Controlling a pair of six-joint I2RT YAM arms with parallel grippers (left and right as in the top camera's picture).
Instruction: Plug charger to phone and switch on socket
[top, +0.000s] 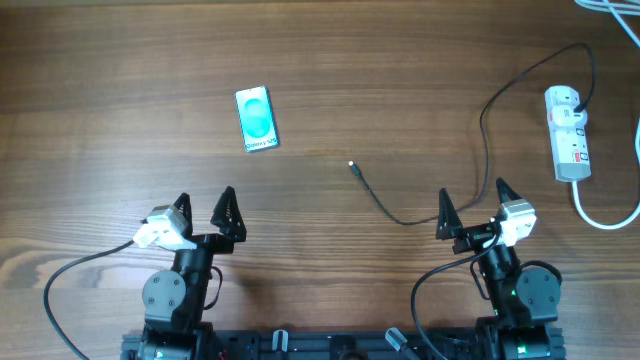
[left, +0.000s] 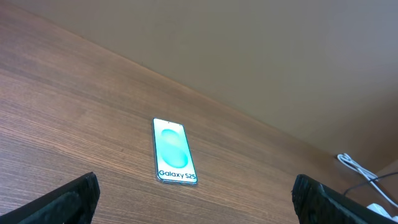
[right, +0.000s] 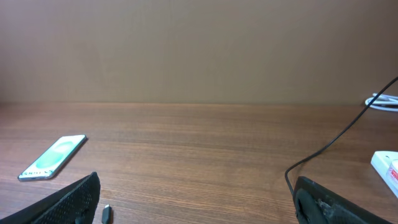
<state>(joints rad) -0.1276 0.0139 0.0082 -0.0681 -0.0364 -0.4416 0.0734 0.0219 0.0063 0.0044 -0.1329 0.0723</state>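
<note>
Phone (top: 257, 119) lies flat and face up on the wooden table (top: 330, 60), left of centre and well ahead of the left gripper (top: 205, 197). Its cyan screen shows a darker teal oval and the words "Galaxy S25". In the left wrist view it sits between and beyond the two dark fingers (left: 71, 200), apart from both.

The white power strip (top: 568, 133) lies at the far right of the table, its long side running away from the robot. It has small red marks on its face, and a black plug (top: 578, 100) is seated near its far end. A thick white cord (top: 600, 220) leaves its near end and curves off toward the right edge.

The charger cable (top: 483, 125) runs from that plug in a wide arc to the left, drops down past the right gripper (top: 472, 190), then bends back toward the table's middle. It ends in a small silvery connector (top: 353, 166), which rests on bare wood, to the right of the phone and well apart from it.

Both grippers hover well above the near edge with their fingers spread wide and nothing between them. From overhead, the cable passes close beside the right gripper's inner finger; whether it touches cannot be told.
</note>
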